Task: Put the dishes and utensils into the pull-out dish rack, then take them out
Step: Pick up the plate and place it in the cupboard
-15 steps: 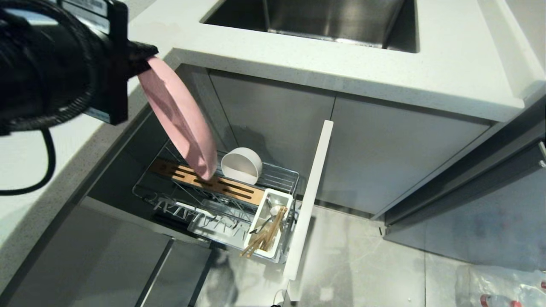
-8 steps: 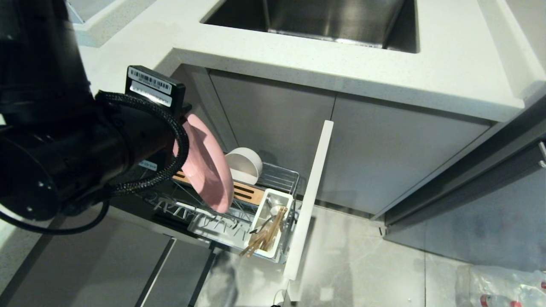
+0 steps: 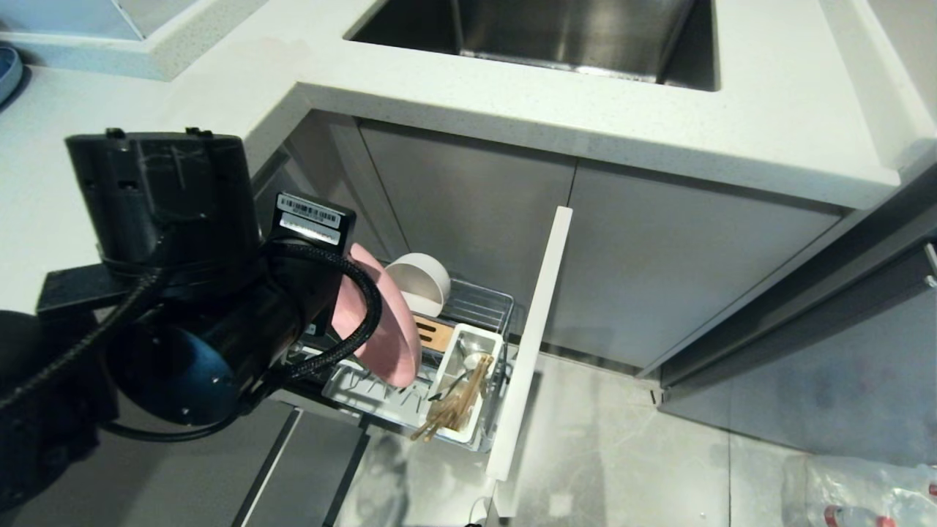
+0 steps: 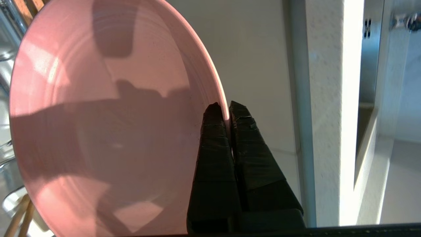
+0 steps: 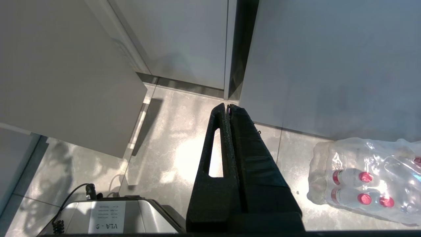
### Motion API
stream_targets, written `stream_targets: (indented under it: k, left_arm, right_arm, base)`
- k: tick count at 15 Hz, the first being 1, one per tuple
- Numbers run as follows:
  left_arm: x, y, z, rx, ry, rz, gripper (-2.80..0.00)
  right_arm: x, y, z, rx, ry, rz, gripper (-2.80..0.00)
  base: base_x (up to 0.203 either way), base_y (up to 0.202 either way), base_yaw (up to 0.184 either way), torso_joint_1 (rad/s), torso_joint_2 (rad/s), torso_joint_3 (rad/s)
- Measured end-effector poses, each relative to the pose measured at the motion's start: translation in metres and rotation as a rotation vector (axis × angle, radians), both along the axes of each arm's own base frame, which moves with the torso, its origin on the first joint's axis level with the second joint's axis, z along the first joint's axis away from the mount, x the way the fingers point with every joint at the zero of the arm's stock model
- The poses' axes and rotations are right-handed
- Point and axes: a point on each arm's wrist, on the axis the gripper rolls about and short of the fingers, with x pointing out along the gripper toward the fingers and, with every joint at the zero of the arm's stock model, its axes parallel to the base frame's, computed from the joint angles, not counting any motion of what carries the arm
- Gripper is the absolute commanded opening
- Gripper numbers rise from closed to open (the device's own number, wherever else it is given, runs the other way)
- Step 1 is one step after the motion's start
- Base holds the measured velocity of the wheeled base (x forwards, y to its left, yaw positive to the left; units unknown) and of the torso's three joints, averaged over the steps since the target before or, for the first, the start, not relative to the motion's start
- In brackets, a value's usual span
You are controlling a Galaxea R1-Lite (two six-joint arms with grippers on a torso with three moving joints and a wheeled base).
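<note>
- While my left end effector (image 4: 222, 110) pinches the rim of the plate (image 3: 381, 337), I hold the plate on edge over the rack (image 3: 479, 307), its lower rim near the wire tines beside the caddy (image 3: 468, 388); whether it touches them I cannot tell.
- Judging by the layout, I am loading: the bowl (image 3: 419, 282) sits on its side in the rack, and the chopsticks (image 3: 450, 417) and what looks like the spoon (image 3: 468, 360) stand in the caddy, so the plate is the last piece.
- Next I need to lower the plate, upright, into a gap between tines, clear of the bowl and caddy, before loosening my grip.
- My right end effector (image 5: 229, 107) hangs parked over the floor, fingers pressed together, holding nothing.
</note>
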Motion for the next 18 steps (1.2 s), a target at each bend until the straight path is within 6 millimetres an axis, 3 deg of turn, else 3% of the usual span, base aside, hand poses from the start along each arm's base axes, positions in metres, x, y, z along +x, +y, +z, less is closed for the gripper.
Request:
stream_targets:
  k: [9,18]
  left_arm:
    - [0.052,0.004,-0.032,-0.048,-0.045,0.058,-2.8]
    - [0.058,0.014,-0.045,-0.115,-0.054,0.1,-2.8]
  right_arm:
    - [0.0,0.0,0.0,0.0,0.0,0.0,-2.8]
    - [0.0,0.0,0.0,0.0,0.0,0.001,-2.8]
  base:
    - [0.0,0.0,0.0,0.0,0.0,0.0]
    - [0.0,0.0,0.0,0.0,0.0,0.0]
